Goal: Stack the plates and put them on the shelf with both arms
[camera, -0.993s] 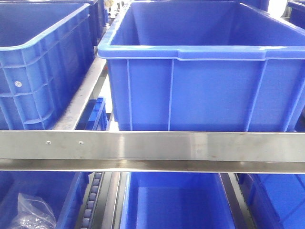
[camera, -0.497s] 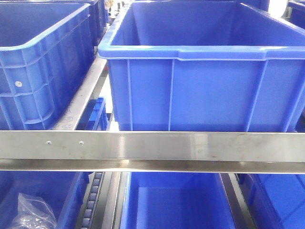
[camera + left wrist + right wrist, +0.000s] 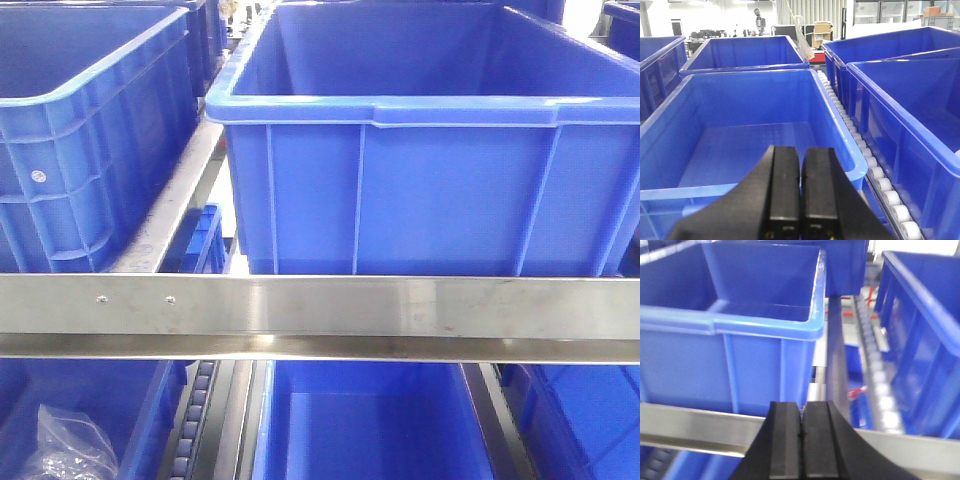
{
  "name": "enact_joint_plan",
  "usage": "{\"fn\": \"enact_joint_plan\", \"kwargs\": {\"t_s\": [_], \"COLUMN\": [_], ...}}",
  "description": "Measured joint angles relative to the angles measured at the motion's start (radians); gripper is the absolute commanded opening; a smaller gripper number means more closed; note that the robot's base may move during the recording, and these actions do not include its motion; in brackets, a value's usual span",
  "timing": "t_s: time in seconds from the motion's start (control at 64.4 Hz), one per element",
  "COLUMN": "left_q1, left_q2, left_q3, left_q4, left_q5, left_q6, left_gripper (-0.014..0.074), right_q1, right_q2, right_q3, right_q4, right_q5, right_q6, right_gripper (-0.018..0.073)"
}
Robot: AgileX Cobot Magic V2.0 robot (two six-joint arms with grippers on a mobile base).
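Three camera views show blue plastic crates on a steel shelf (image 3: pixel 320 305); no plates appear in any of them.

In the front view, nearest, a brushed steel rail with two small rivets runs across the frame. Behind and above it sits a large blue crate (image 3: pixel 420 190), empty as far as can be seen, with a second blue crate (image 3: pixel 80 140) at left, cut off by the frame edge. Below the rail, more crates show, and a crumpled clear plastic bag (image 3: pixel 65 450) lies in the lower left one. A roller track (image 3: pixel 195 420) runs between the lower crates.

The left wrist view shows the left gripper (image 3: pixel 800 200) at the bottom, its black fingers pressed together with nothing between them, above an empty blue crate. Only this view shows the room beyond: a bright hall with desks and cardboard boxes (image 3: pixel 822 31), small and hard to make out.

The right wrist view, somewhat blurred, shows the right gripper (image 3: pixel 801 440), fingers likewise closed and empty, in front of the steel rail, with crates and rollers behind.
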Motion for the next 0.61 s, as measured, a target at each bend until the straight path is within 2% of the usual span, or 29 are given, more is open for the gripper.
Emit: {"fn": "enact_joint_plan", "kwargs": {"t_s": [0.279, 0.481, 0.605], "left_q1": [0.0, 0.0, 0.0], "left_q2": [0.0, 0.0, 0.0], "left_q3": [0.0, 0.0, 0.0], "left_q4": [0.0, 0.0, 0.0], "left_q5": [0.0, 0.0, 0.0], "left_q6": [0.0, 0.0, 0.0], "left_gripper": [0.0083, 0.0083, 0.0083], "right_q1": [0.0, 0.0, 0.0], "right_q2": [0.0, 0.0, 0.0], "right_q3": [0.0, 0.0, 0.0], "right_q4": [-0.028, -0.031, -0.031], "right_q5": [0.01, 0.01, 0.01], "right_q6": [0.0, 0.152, 0.185], "right_gripper": [0.003, 0.003, 0.003]}}
